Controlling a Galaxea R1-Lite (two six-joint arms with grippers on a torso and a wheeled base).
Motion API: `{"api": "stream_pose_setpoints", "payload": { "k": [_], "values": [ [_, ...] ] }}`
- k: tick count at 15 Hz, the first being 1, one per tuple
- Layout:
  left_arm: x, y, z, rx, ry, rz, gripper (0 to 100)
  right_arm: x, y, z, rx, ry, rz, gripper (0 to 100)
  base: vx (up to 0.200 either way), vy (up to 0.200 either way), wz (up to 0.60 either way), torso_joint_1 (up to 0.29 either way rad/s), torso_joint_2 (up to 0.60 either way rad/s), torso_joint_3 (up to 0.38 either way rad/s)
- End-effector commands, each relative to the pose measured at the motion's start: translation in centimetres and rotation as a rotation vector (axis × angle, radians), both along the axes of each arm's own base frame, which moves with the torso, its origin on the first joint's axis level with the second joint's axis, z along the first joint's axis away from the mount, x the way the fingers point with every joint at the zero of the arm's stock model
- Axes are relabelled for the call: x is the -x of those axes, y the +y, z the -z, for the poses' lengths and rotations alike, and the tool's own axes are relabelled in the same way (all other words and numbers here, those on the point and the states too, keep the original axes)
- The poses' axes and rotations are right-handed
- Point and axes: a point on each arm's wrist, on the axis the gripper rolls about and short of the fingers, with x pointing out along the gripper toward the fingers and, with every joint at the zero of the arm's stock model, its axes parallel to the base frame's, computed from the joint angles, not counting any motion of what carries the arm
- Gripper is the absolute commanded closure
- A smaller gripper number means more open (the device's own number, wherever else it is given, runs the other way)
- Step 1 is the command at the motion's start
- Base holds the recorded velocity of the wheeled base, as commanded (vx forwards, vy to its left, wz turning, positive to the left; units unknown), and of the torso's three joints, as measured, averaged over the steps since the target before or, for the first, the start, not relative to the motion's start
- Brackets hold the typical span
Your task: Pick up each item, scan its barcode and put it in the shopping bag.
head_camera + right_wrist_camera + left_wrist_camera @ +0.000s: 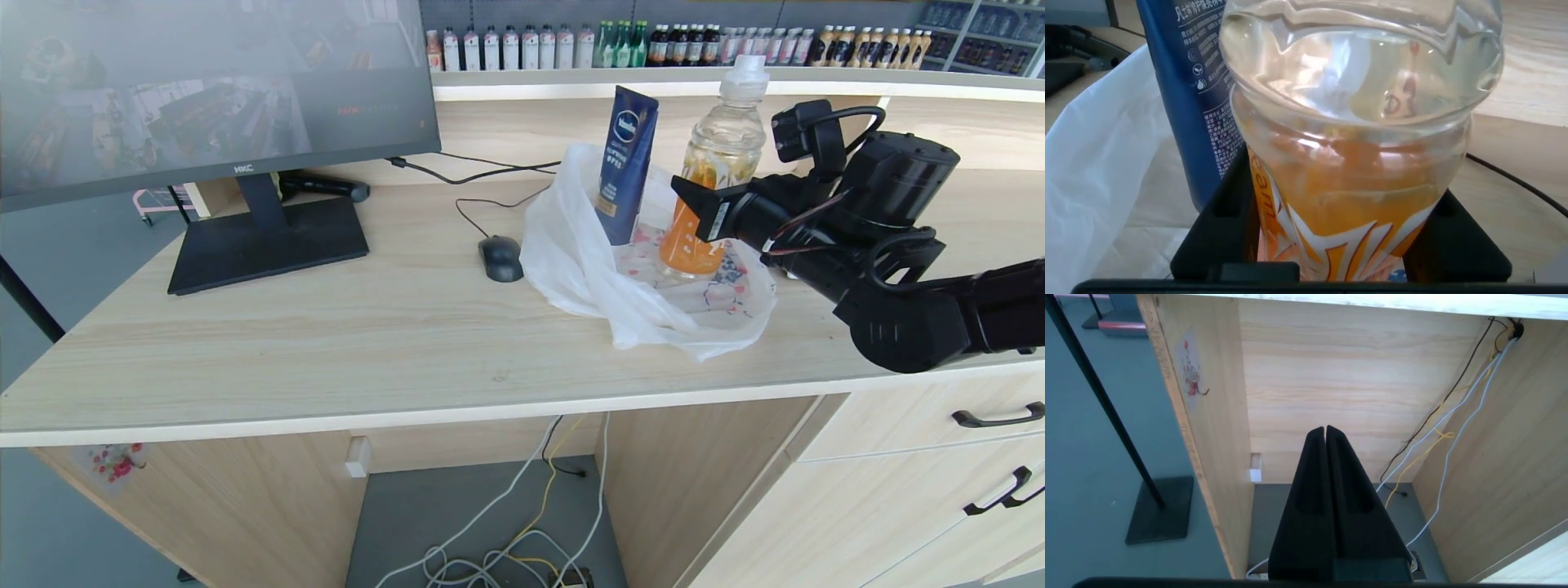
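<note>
A clear bottle (722,155) with an orange label and a white cap stands upright inside the white plastic shopping bag (571,253) on the wooden counter. My right gripper (706,216) is shut on the bottle's lower half, one black finger on each side of the bottle (1364,122). A dark blue tube (627,163) stands upright in the bag just to the bottle's left, the same tube (1196,98) close beside it in the right wrist view. My left gripper (1326,437) is shut on nothing, low down in front of the open space under the desk.
A monitor (204,82) on a black stand fills the counter's left. A black mouse (500,257) lies just left of the bag, and a black handheld device (322,188) lies behind the stand. Cables (522,523) hang under the desk. Drawers (980,457) are at lower right.
</note>
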Motion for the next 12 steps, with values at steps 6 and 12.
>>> {"api": "stream_pose_setpoints", "payload": {
  "k": [6, 12],
  "values": [
    [0.0, 0.0, 0.0, 0.0, 0.0, 0.0, 100, -0.06, 0.08, 0.08, 0.0, 0.002, -0.002, 0, 0.0, 0.0, 0.0, 0.0, 0.0, 0.0],
    [0.0, 0.0, 0.0, 0.0, 0.0, 0.0, 100, 0.16, 0.03, -0.33, -0.005, -0.007, -0.004, 0, 0.0, 0.0, 0.0, 0.0, 0.0, 0.0]
  ]
}}
